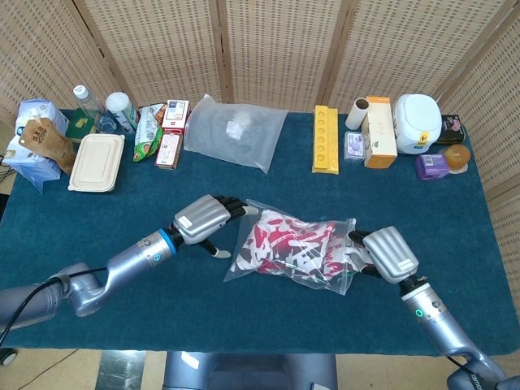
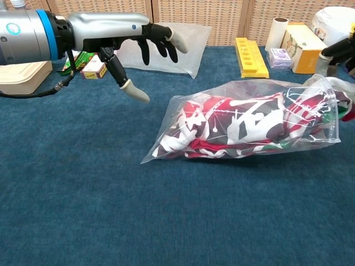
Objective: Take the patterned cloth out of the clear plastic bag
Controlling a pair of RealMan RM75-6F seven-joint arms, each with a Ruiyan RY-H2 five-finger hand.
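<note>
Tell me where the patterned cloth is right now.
The patterned cloth lies inside the clear plastic bag on the blue table's near middle, between the left hand and right hand.

Camera layout: one high overview, one low close view.

The head view looks steeply down on the whole table (image 1: 97,268) from the robot's side, facing the wicker screen (image 1: 268,49). The chest view sits low and near, looking forward across the tabletop. Both share the clear plastic bag (image 1: 292,252) between the left hand (image 1: 203,219) and right hand (image 1: 390,253).
</note>
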